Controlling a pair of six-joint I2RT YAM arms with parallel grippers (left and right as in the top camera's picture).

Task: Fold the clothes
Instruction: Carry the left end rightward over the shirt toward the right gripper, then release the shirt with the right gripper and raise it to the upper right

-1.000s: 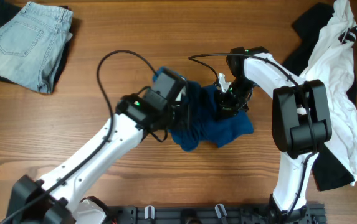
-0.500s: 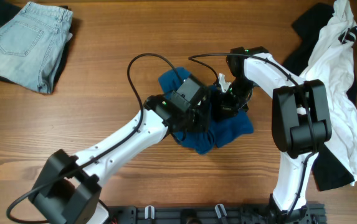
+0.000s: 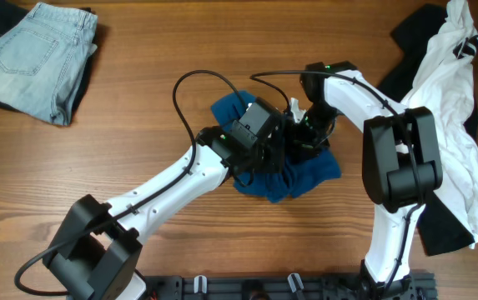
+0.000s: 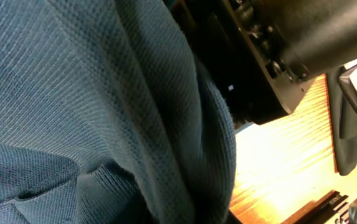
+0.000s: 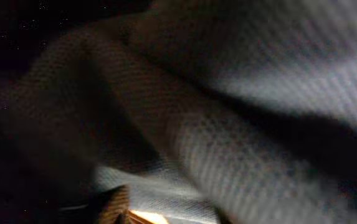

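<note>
Beneath left claw (image 3: 277, 155) lies the shirt (image 3: 315, 172) (bunched, teal).

White arms (image 3: 163, 187) w/ black joints (image 3: 399, 162), black looping cables (image 3: 201, 73), green LEDs (image 3: 329, 67)

**Overhead view:** fixed above, facing straight down on the worktop (image 3: 222, 50). It stands far enough off to take in the shirt (image 3: 309, 175) at centre, the jeans (image 3: 34, 58) far to the shirt's left, and the white garment (image 3: 451, 125) to its right.

**Left wrist view:** pressed close against the shirt. Knit fills the left of the frame, with a strip of worktop past the shirt's edge.

**Right wrist view:** nearly touching the shirt, dark and blurred, with a sliver of wood at the bottom edge.

**Shared by all three:** the shirt.
</note>
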